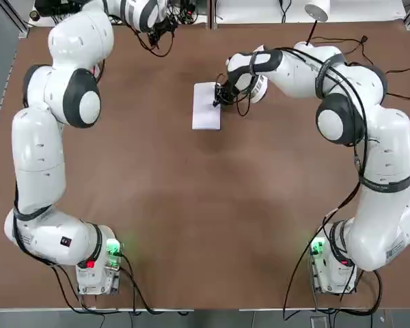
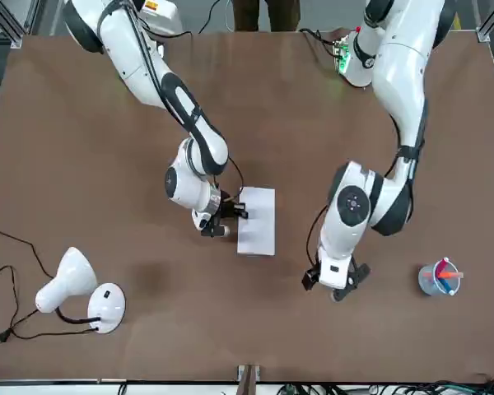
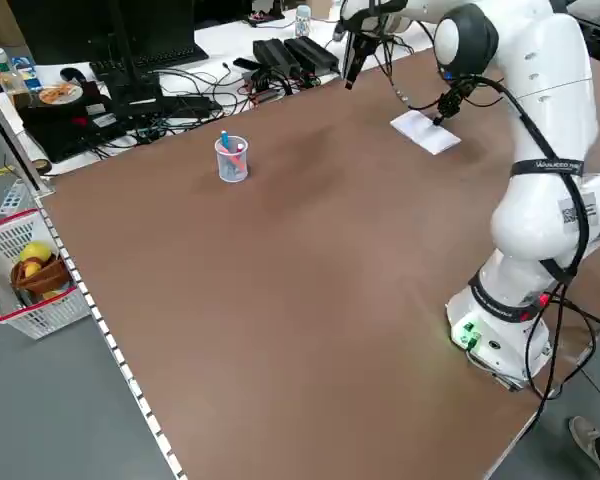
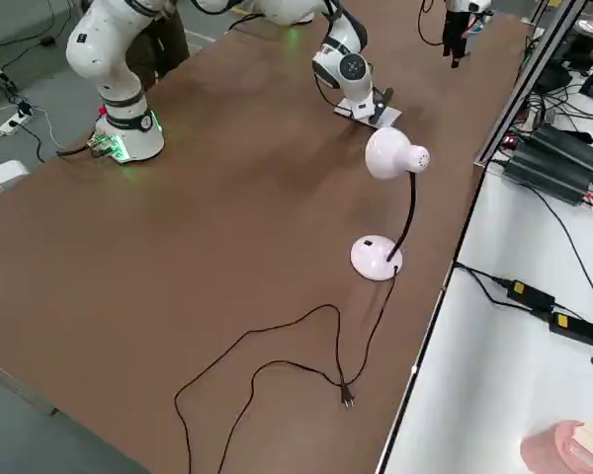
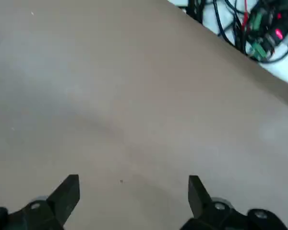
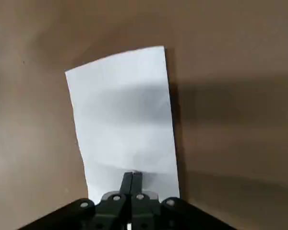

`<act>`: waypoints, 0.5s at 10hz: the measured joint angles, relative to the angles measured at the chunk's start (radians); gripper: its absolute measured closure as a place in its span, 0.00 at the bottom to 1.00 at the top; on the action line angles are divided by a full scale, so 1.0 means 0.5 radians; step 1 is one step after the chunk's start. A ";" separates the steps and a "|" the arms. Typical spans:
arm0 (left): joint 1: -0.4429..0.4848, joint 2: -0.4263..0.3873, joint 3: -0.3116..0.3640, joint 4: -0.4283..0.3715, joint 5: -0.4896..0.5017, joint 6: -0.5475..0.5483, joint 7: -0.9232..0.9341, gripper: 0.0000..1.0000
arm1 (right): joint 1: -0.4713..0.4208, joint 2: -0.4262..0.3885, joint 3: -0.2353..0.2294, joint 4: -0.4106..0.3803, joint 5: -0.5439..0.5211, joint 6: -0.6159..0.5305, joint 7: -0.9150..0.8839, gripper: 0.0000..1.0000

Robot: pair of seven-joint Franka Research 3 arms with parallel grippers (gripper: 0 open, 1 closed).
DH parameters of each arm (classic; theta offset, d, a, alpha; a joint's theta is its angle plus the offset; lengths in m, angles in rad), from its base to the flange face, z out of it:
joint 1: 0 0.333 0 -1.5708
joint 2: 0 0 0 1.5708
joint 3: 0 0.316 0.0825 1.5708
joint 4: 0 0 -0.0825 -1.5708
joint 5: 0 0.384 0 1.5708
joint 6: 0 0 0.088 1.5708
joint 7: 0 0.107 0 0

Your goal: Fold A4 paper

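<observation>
Right pincer (image 6: 132, 178) closed, tips seemingly pressing folded A4 paper (image 6: 122, 115), left pincer (image 5: 133, 191) wide, empty

A robotics lab is indicated by two white robot arms (image 1: 41, 157) mounted on a brown table (image 1: 191, 219) edged by black power supplies (image 3: 295, 55) and cables.

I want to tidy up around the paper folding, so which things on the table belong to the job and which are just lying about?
In the job:
- A4 paper, folded small
- right hand, shut, tips over the paper's edge
- left hand, open, off the paper

Lying about:
- white lamp and its cord
- cup of pens
</observation>
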 joint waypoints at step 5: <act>0.614 -0.106 -0.298 -0.048 0.010 0.042 0.862 0.00 | -0.003 0.100 -0.062 0.106 0.001 -0.002 -0.087 0.99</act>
